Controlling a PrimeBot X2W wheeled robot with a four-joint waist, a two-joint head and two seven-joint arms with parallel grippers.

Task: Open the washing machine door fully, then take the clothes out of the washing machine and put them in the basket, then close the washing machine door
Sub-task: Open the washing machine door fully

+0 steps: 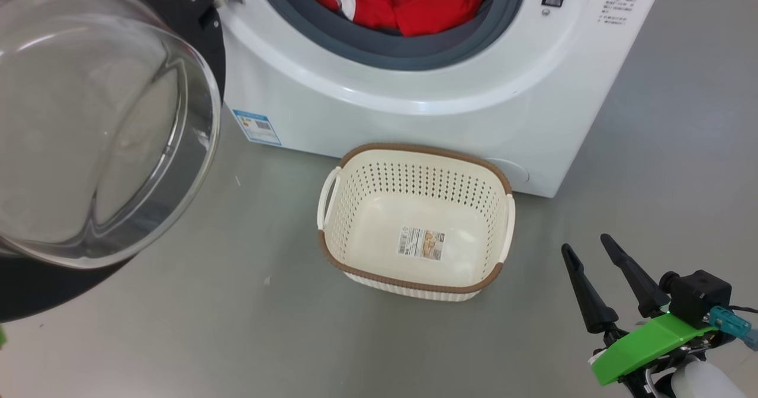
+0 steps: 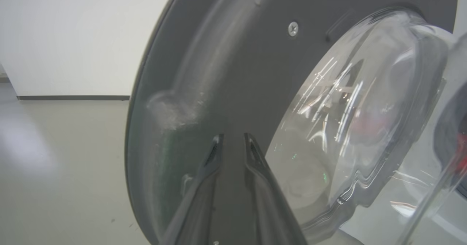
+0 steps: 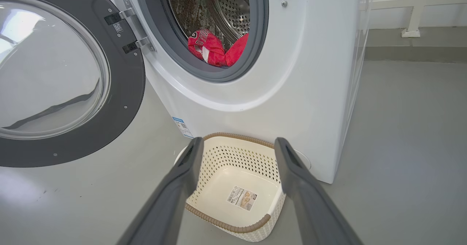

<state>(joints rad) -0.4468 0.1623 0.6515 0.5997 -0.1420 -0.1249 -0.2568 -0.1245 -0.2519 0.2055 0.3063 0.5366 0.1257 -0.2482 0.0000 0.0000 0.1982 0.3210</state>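
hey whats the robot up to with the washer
It is emptying a washing machine. The washing machine door is swung open, and the left gripper is close against its dark inner rim, fingers a little apart. The red clothes lie in the drum. The basket on the floor in front holds no clothes. The right gripper hangs open beside the basket, holding nothing.

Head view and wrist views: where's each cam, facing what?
Head: on the head, looking down at basket before washing machine; right claw lower right.
Left wrist: close against the washing machine door's inner face; left claw at bottom.
Right wrist: faces the machine's front over basket; right claw open.
Head and right wrist share basket, clothes.
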